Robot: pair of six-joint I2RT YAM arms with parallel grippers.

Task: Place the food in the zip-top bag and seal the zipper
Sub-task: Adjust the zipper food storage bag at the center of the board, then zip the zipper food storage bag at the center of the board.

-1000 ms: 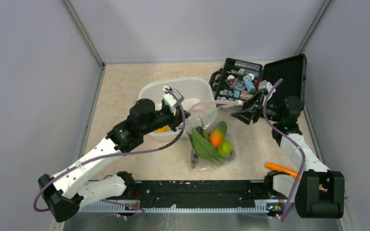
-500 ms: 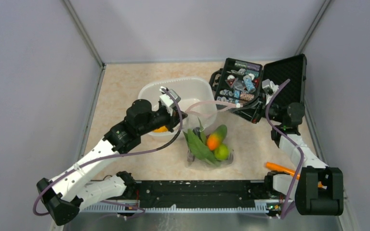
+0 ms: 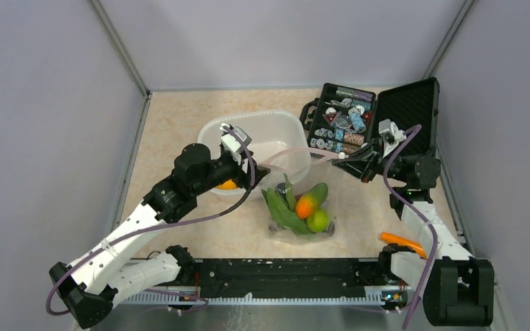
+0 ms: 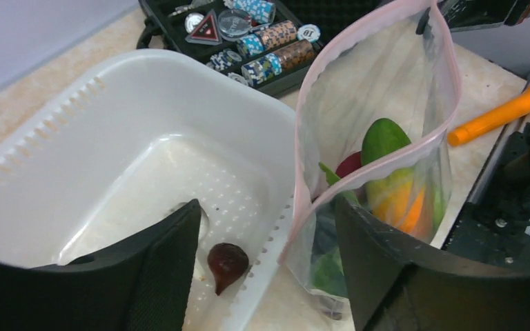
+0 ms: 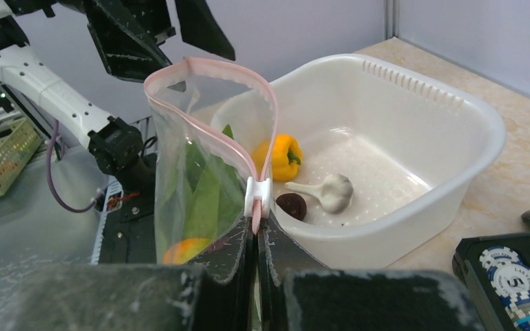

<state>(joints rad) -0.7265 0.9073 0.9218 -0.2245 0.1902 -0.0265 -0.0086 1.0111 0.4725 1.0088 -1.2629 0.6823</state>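
Observation:
The zip-top bag (image 3: 300, 219) stands beside the white tub, its mouth gaping. The pinkish zipper (image 5: 210, 69) loops open, with a white slider (image 5: 257, 195) at its near end. My right gripper (image 5: 257, 231) is shut on the bag's edge just under that slider. My left gripper (image 4: 266, 207) is open; the bag's other corner hangs loose between its fingers (image 4: 159, 276), untouched. A green leafy piece (image 3: 283, 210), an orange fruit (image 3: 306, 205) and a green fruit (image 3: 317, 221) lie inside the bag. A yellow pepper (image 5: 279, 155), a whitish piece (image 5: 328, 191) and a small dark piece (image 5: 291, 205) lie in the tub.
The white tub (image 3: 248, 116) stands behind the bag, under my left wrist. An open black case (image 3: 341, 124) of chips stands at the back right, close to my right wrist. An orange tool (image 3: 404, 243) lies by the right arm's base.
My left gripper has opened, let go of the bag's mouth and drawn back slightly. My right gripper has shut on the bag's edge by the slider. The bag has shifted a little.

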